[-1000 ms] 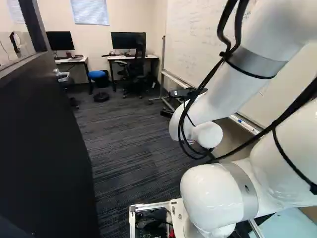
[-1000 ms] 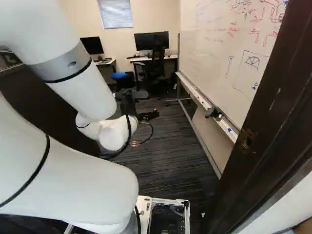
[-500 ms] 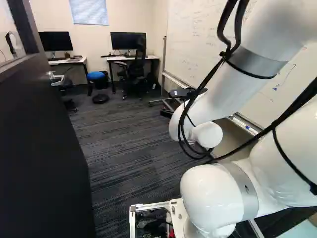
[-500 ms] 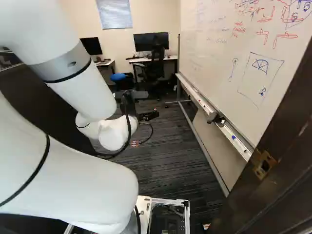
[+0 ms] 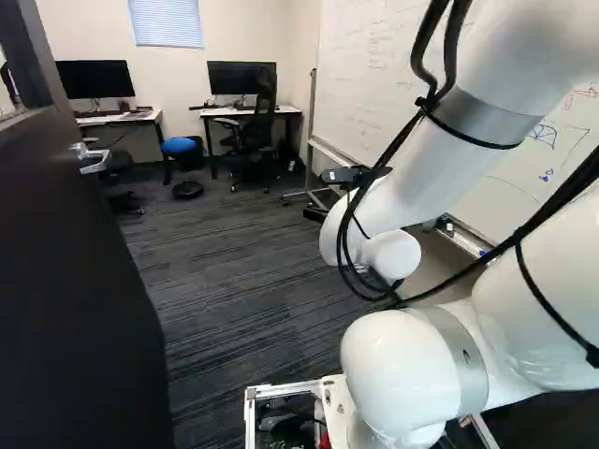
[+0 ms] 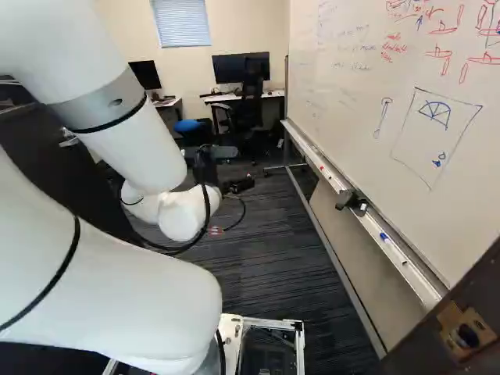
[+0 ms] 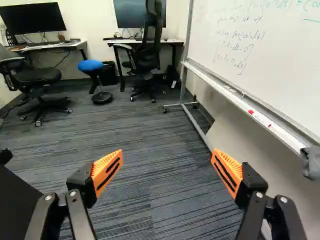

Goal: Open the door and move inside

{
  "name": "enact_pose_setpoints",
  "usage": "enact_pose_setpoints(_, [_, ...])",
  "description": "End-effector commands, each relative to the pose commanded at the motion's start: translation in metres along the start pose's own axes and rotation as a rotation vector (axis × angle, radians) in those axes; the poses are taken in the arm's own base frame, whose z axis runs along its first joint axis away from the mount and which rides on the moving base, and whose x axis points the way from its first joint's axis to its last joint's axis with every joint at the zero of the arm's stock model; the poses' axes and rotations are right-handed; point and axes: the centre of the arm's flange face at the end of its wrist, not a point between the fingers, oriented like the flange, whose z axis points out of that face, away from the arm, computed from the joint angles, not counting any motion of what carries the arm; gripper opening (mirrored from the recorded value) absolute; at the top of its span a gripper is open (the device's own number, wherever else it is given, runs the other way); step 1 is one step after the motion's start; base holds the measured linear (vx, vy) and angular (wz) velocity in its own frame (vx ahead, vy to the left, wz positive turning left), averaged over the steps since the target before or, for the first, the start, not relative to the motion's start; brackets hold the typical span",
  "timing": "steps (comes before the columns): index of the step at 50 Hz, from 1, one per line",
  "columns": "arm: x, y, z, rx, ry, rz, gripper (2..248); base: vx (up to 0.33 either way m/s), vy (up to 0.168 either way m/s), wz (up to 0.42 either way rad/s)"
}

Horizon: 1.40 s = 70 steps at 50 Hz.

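Striped grey carpet [image 5: 234,281] runs ahead of us into an office, giving our base floor to roll onto. Beyond the opening, a large white whiteboard on a wheeled metal stand [image 6: 375,117] lines one side, so our path probably has to bear away from its tray. At the left of the left base view, the tall dark door [image 5: 75,290] stands open, leaving us the gap between it and the dark door frame [image 6: 422,344] at the right of the right base view. Our jointed white arm [image 5: 412,360] is folded over the base, presumably to keep it compact through the doorway. Its black pincer with orange pads [image 7: 167,162] is spread wide and holds nothing, since the silver lever handle [image 5: 91,158] needs no pull now. What remains, we judge, is driving forward without scraping door or frame.
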Motion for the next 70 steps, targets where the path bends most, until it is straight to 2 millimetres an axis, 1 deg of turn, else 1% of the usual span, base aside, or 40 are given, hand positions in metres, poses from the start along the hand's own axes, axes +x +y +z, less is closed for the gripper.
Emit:
enact_pose_setpoints(54, [0.0, 0.0, 0.0, 0.0, 0.0, 0.0, 247, 0.182, 0.029, -0.001])
enact_pose_setpoints(70, [0.0, 0.0, 0.0, 0.0, 0.0, 0.0, 247, 0.201, 0.067, 0.116])
